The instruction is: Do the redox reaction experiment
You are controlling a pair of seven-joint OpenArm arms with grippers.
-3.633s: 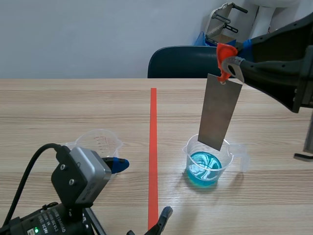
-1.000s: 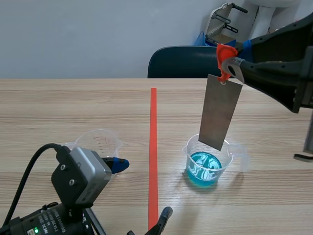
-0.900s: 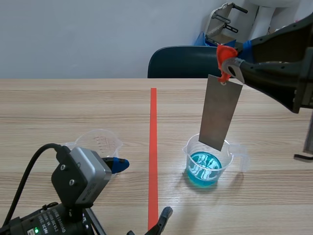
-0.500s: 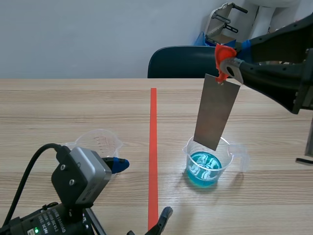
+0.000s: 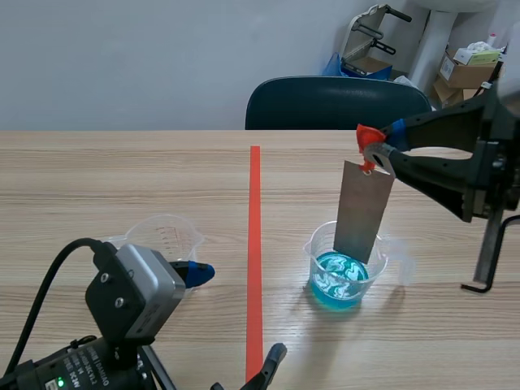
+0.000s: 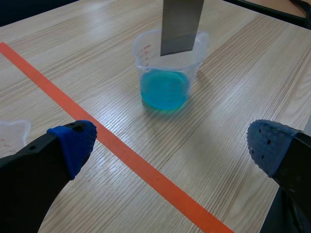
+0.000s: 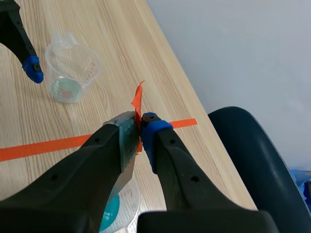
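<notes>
A clear beaker [image 5: 347, 266] holding blue liquid [image 5: 340, 278] stands right of the red tape line. My right gripper [image 5: 372, 149] is shut on the orange-red tab [image 7: 137, 104] at the top of a grey metal plate [image 5: 363, 213]. The plate hangs upright with its lower end inside the beaker's rim; I cannot tell if it touches the liquid. From the left wrist, the plate [image 6: 181, 24] dips into the beaker [image 6: 167, 73] ahead of my open left gripper [image 6: 172, 145]. That left gripper [image 5: 234, 317] sits low at the near left.
An empty clear beaker [image 5: 162, 238] stands left of the tape line [image 5: 254, 244], just behind my left gripper; it also shows in the right wrist view [image 7: 73, 70]. A dark blue chair [image 5: 337, 101] is behind the table's far edge.
The right arm has come down, and the plate's lower end has gone from above the beaker to inside its rim. The left arm has not moved.
</notes>
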